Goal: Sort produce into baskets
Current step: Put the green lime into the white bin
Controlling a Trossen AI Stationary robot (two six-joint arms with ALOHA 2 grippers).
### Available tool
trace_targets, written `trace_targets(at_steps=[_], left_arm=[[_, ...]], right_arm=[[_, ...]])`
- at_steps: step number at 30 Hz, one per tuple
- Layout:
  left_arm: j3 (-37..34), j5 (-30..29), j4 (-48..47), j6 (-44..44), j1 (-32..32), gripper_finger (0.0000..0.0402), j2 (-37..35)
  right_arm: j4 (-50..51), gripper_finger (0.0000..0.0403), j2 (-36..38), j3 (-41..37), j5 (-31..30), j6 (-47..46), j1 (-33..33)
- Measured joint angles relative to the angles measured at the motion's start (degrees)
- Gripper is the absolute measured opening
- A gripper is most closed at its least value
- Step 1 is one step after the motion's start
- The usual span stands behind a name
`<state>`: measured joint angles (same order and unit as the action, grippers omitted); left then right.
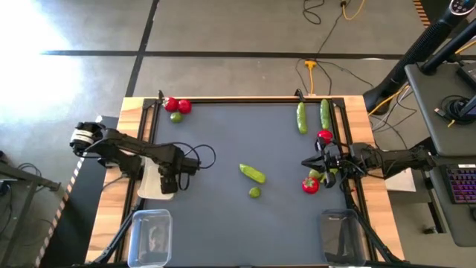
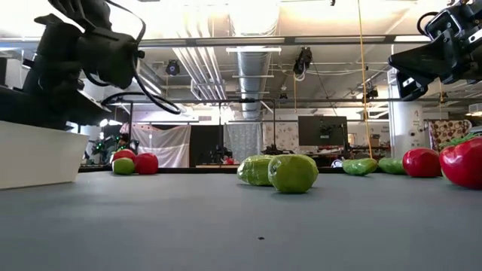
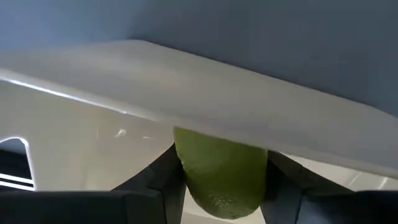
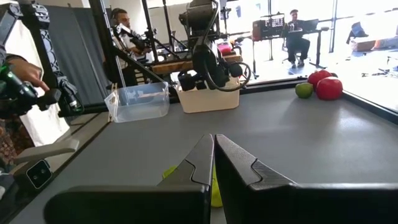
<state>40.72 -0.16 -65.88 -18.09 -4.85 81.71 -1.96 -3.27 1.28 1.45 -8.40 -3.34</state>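
Sorting barely begun. Left gripper (image 3: 221,186) pinches a lime (image 3: 221,171) between its fingers, just over the white tray (image 3: 93,149); not dropped yet. Right gripper (image 4: 213,163) is closed and empty. Beyond its fingertips sit the clear tub (image 4: 138,101) and loose tomatoes (image 4: 323,86). The tray's contents are hidden.

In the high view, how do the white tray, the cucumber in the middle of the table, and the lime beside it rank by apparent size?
1. White tray, largest, although the left gripper partly covers it.
2. Middle cucumber.
3. Lime, smallest.
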Motion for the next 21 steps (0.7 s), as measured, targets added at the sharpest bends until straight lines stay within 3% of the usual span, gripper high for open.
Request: trace_targets(at_steps=[21], left_arm=[[1.58, -5.53, 0.34, -3.01, 0.03, 0.0174, -4.46]], right_arm=[[0.02, 0.0009, 0.00, 0.02, 0.00, 0.02, -0.02]])
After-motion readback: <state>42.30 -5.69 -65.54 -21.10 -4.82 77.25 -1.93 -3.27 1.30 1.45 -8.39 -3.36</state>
